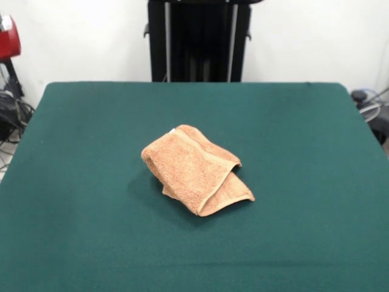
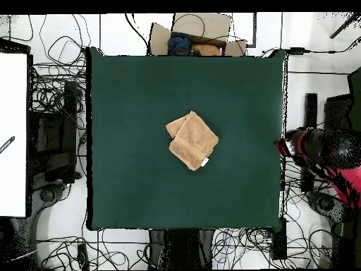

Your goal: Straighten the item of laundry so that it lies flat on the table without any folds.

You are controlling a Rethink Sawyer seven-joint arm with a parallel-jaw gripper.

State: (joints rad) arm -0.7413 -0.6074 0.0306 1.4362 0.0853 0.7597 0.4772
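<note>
The peach-orange towel (image 1: 194, 170) lies near the middle of the dark green table (image 1: 91, 152), folded over on itself into a thick bundle, with a lower layer sticking out at one corner. In the overhead view the towel (image 2: 192, 140) is a small skewed shape on the table (image 2: 134, 106), with a white tag (image 2: 204, 162) at its edge. The red and black arm (image 2: 317, 152) is drawn aside, off the table's edge and far from the towel. Its gripper end cannot be made out clearly.
The black pedestal (image 1: 197, 39) stands behind the table's far side. A red part of the arm (image 1: 7, 36) shows at the front view's upper left. Cables (image 2: 60, 92) cover the floor around the table. A white panel (image 2: 13, 134) stands beside it.
</note>
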